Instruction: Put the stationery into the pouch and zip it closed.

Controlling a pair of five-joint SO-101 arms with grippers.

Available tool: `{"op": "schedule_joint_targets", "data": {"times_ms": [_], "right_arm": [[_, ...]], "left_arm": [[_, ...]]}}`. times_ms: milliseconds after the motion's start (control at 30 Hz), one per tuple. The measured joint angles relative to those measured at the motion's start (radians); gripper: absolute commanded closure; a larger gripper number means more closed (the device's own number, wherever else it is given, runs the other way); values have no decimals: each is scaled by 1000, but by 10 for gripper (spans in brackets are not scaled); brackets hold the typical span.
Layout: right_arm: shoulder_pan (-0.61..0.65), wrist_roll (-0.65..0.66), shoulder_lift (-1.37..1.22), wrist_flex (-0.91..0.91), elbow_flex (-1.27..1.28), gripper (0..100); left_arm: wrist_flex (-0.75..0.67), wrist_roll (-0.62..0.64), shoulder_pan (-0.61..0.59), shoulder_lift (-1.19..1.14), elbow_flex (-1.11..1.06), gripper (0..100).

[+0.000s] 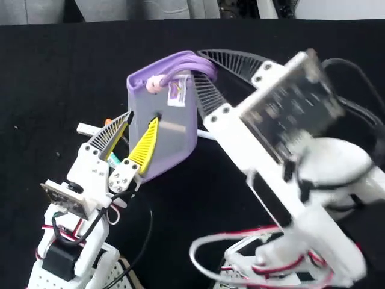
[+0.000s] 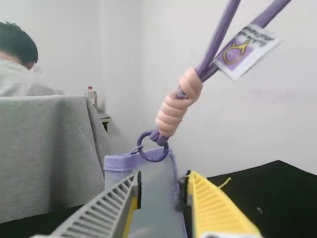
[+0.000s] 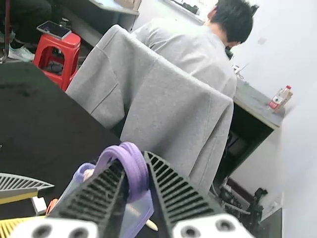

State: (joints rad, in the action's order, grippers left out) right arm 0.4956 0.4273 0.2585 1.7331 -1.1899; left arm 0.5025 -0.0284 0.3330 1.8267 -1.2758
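High view, looking down on the black table [image 1: 60, 72]: the purple pouch [image 1: 163, 120] sits in the middle, held up between the two arms. The left gripper [image 1: 143, 117] comes in from the near left. Its grey finger is at the pouch's side edge and its yellow finger lies on the front, so the jaws are closed on the pouch. The right gripper [image 1: 197, 65] is at the far top corner. Its two black ribbed jaws pinch the purple strap [image 1: 180, 60]. A small tag [image 1: 175, 91] hangs from the strap. A white thing [image 1: 85, 129] with an orange bit lies on the table just beside the pouch, and I cannot tell what it is. In the left wrist view, the left gripper [image 2: 162, 181] has the pouch [image 2: 148, 171] between its fingers. Above it are a purple ring [image 2: 151, 148], a peach bead [image 2: 173, 106] and the strap [image 2: 223, 29]. In the right wrist view, the strap [image 3: 130, 163] sits squeezed in the right gripper [image 3: 134, 161].
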Motion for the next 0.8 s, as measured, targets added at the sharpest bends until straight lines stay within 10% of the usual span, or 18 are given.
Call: {"op": "schedule_joint_targets", "data": {"times_ms": [800], "right_arm": [[0, 0, 293, -6, 307, 987]], "left_arm": [[175, -160, 3, 0, 84, 780]]}}
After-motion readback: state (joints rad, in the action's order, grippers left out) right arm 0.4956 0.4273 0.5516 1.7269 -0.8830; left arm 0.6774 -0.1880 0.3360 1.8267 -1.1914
